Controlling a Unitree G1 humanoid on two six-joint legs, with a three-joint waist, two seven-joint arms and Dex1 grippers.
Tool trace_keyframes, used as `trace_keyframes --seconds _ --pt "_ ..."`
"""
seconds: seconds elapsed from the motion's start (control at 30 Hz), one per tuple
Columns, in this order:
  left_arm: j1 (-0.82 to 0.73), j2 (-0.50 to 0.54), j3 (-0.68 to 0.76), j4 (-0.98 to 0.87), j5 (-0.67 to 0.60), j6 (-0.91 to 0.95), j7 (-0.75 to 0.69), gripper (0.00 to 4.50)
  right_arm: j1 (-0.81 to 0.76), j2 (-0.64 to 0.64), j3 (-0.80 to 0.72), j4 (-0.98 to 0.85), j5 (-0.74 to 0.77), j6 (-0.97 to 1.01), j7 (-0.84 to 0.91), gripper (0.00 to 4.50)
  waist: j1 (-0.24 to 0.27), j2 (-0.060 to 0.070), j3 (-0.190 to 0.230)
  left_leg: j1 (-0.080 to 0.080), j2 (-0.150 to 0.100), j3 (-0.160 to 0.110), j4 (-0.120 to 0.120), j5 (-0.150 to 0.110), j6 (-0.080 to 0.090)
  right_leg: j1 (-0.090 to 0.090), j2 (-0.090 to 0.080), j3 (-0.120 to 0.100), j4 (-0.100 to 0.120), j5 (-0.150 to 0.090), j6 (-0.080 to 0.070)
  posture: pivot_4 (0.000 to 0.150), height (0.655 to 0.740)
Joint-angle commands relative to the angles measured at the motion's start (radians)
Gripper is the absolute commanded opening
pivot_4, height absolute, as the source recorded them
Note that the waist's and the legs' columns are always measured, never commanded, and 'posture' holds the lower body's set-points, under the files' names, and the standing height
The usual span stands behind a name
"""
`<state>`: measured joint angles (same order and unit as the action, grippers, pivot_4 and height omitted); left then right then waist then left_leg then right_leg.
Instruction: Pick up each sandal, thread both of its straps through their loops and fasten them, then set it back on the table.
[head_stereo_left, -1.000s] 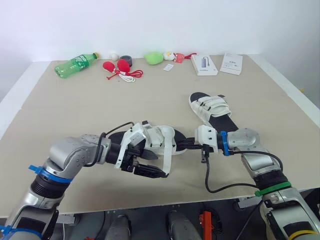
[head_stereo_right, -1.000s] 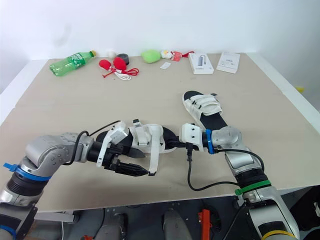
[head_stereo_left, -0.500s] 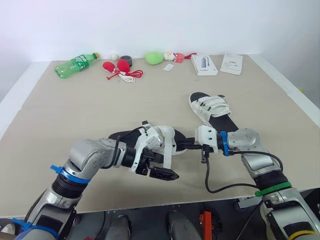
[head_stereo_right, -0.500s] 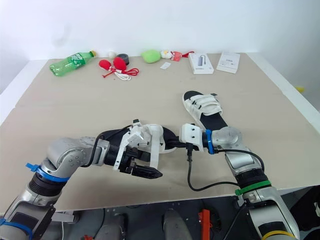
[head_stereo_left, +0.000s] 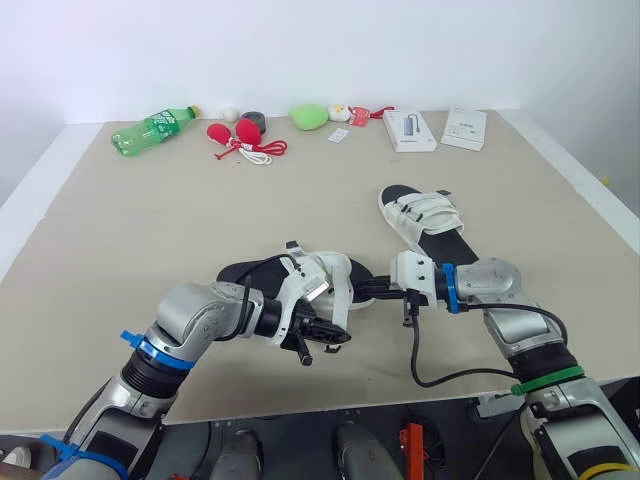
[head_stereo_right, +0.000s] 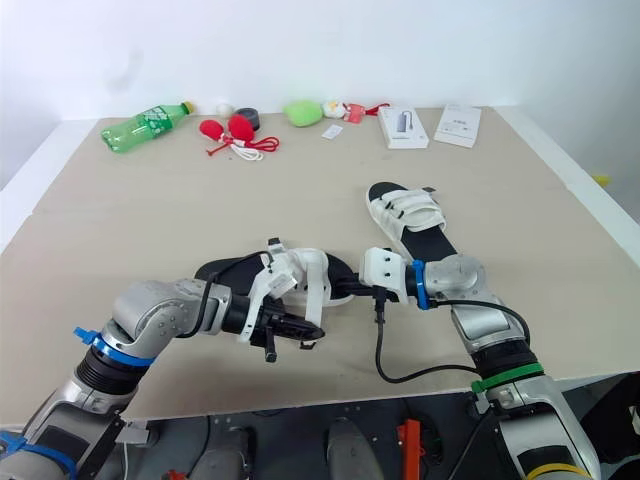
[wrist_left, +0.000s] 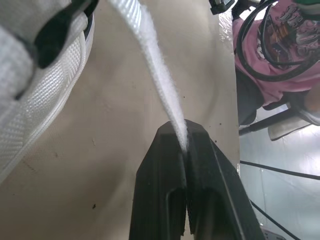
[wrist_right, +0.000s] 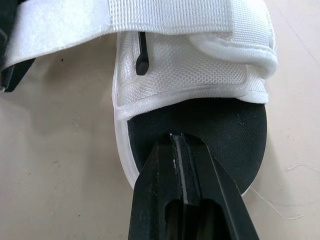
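Left gripper (wrist_left: 184, 132) has swung in; fingers now pinch loose strap (wrist_left: 150, 55) end of near sandal (head_stereo_left: 322, 278), on the table (head_stereo_left: 150, 220) just left of far sandal (head_stereo_left: 420, 220). Right gripper (wrist_right: 176, 141) fingers rest shut on its toe sole. Threading can begin.

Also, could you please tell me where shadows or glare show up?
Left eye view: soft, even light, no glare on the table, barely any shadow beside the far sandal. Left wrist view: the strap is evenly lit. Right wrist view: no glare on the near sandal.
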<state>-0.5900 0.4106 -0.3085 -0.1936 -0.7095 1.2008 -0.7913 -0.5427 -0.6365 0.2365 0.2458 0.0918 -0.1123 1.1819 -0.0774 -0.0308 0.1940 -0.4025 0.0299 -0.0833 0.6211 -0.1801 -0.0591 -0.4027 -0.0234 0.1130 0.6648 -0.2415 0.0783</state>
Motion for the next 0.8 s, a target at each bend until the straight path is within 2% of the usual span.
trace_keyframes --seconds 0.03,0.1,0.17,0.3,0.5,0.8 --pt "-0.078 0.066 0.09 0.011 -0.113 0.093 -0.112 0.1 0.03 -0.017 0.029 0.012 -0.042 0.018 0.014 0.0 0.0 0.0 0.0 0.0 0.0 0.0 0.0 0.0 0.0 0.0 0.0 0.0 0.0 0.0 0.0 0.15 0.74" --pt "-0.154 0.098 0.148 0.063 -0.19 0.168 -0.173 0.1 0.029 -0.018 0.028 0.011 -0.041 0.019 0.014 0.0 -0.001 0.0 0.0 -0.001 0.0 0.0 0.0 0.0 0.0 -0.001 0.001 0.0 0.0 0.0 0.0 0.15 0.74" --pt "-0.241 0.083 0.225 0.176 -0.236 0.232 -0.174 0.1 0.027 -0.019 0.027 0.014 -0.04 0.018 0.014 0.0 -0.001 0.0 0.0 -0.001 0.0 0.0 0.0 0.0 0.0 -0.001 0.0 0.0 0.0 0.0 0.0 0.15 0.74" --pt "-0.364 0.023 0.302 0.379 -0.186 0.195 -0.11 0.1 0.024 -0.016 0.031 0.02 -0.043 0.013 0.012 0.0 -0.001 0.0 -0.001 -0.001 -0.001 0.0 0.0 0.0 0.0 0.0 -0.001 0.0 -0.002 -0.001 0.001 0.15 0.74" --pt "-0.425 -0.049 0.259 0.502 -0.09 0.124 -0.071 0.1 0.012 -0.008 0.034 0.035 -0.046 0.005 0.01 0.0 -0.002 -0.001 -0.001 -0.001 -0.001 0.0 -0.002 0.0 0.0 -0.001 0.0 0.0 -0.002 0.002 0.005 0.15 0.74" --pt "-0.409 -0.093 0.153 0.516 -0.03 0.114 -0.135 0.1 0.027 -0.011 0.03 0.019 -0.048 0.003 0.001 0.0 -0.004 -0.001 -0.001 -0.001 -0.001 0.0 -0.002 0.0 -0.001 -0.001 0.0 0.0 -0.002 0.002 0.005 0.15 0.74"
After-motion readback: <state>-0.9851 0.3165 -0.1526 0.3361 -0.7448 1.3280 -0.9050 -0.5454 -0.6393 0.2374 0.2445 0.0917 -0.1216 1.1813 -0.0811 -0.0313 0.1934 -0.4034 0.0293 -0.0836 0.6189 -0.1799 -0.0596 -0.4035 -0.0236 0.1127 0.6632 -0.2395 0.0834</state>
